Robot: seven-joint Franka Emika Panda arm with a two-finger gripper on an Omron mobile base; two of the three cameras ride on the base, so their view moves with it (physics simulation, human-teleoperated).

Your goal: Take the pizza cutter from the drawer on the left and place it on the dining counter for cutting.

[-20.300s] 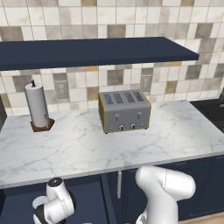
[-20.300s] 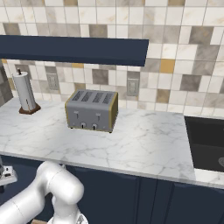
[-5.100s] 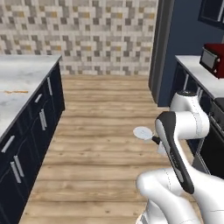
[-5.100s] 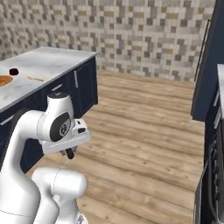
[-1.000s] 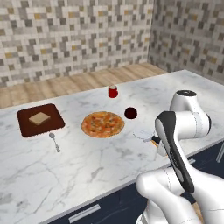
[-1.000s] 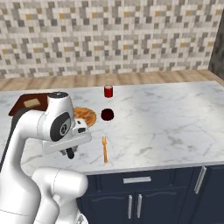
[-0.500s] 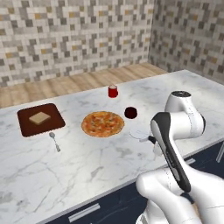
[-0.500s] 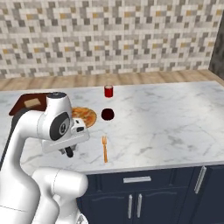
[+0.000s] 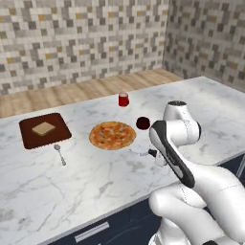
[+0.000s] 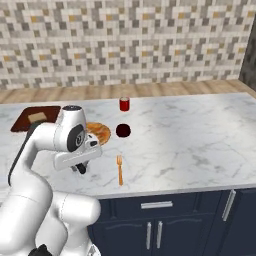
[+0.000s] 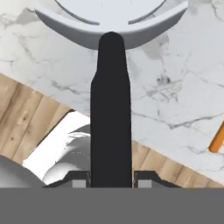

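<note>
You are at the placing step: the dining counter (image 9: 210,103), a broad marble worktop, lies under the arm, and the pizza cutter (image 11: 111,109) is off the drawer and carried over it. In the hand view the end effector (image 11: 111,177) is clamped on the cutter's black handle, one finger on each side, with the pale wheel pointing away at the top of the frame. The next move, as I judge it, calls for you to lower the tool onto bare marble near the front edge, clear of the pizza (image 9: 113,135) and the orange fork (image 10: 120,170), then let the fingers part. Going down in size, you also have the dark board with toast (image 9: 44,129), the dark bowl (image 9: 142,123), the red cup (image 9: 124,100) and the spoon (image 9: 60,154). From the base cameras the arm's own links only partly cover the end effector; the pale sliver beside the pizza in the left base view is probably the wheel, though that is hard to confirm. How high the cutter hangs above the marble is unclear.
</note>
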